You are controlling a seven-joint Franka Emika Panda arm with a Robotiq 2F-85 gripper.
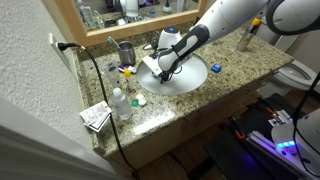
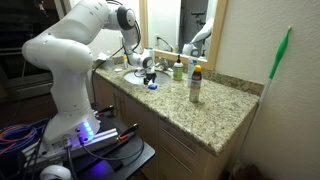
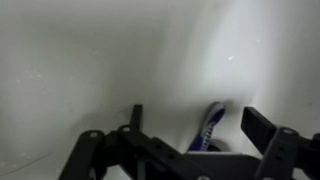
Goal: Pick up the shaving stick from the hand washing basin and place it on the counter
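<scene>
The shaving stick, blue-purple with a ribbed handle, lies on the white floor of the basin in the wrist view. It sits between my gripper's two fingers, which stand apart and do not touch it. In both exterior views my gripper reaches down into the white oval basin; the stick itself is hidden there by the gripper. The speckled granite counter surrounds the basin.
A faucet stands behind the basin. A clear bottle, a small box, a cup with items and small blue things lie beside the basin. Bottles stand on the counter. A toilet is at the counter's end.
</scene>
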